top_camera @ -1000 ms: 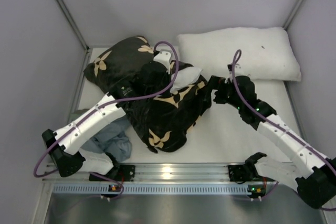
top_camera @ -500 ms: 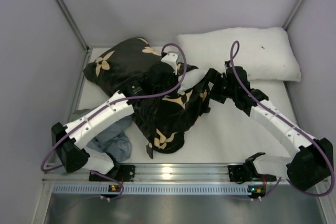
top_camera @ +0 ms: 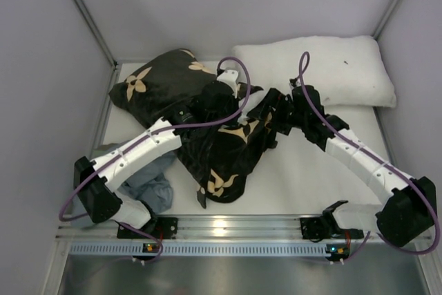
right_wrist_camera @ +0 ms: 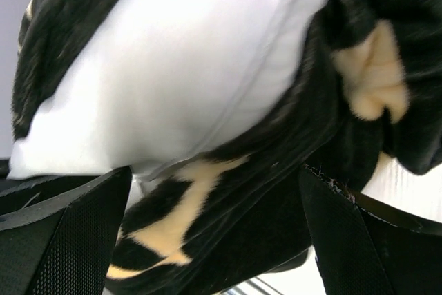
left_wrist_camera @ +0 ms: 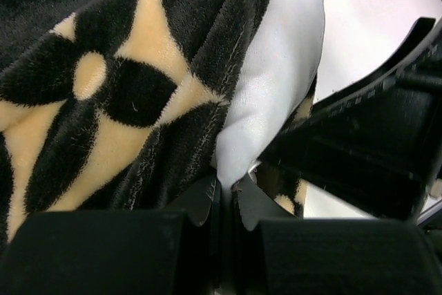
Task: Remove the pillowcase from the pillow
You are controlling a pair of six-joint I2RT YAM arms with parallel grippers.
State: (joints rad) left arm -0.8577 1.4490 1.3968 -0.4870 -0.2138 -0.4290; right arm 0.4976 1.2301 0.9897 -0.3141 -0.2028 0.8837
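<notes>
at mid table [top_camera: 311, 177], the left gripper [left_wrist_camera: 224, 195] pinches the pillow [left_wrist_camera: 276, 81] by its white corner beside the pillowcase [left_wrist_camera: 103, 101] hem; the right gripper [right_wrist_camera: 214, 170] has its jaws spread around both.

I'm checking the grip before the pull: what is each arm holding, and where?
The left gripper pinches the pillow by its exposed white corner. The right gripper is open, holding nothing.

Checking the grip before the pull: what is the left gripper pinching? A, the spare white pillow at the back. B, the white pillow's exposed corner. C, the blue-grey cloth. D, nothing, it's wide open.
B: in the left wrist view the left gripper is shut on the tapering white corner of the pillow, right beside the edge of the pillowcase.
</notes>
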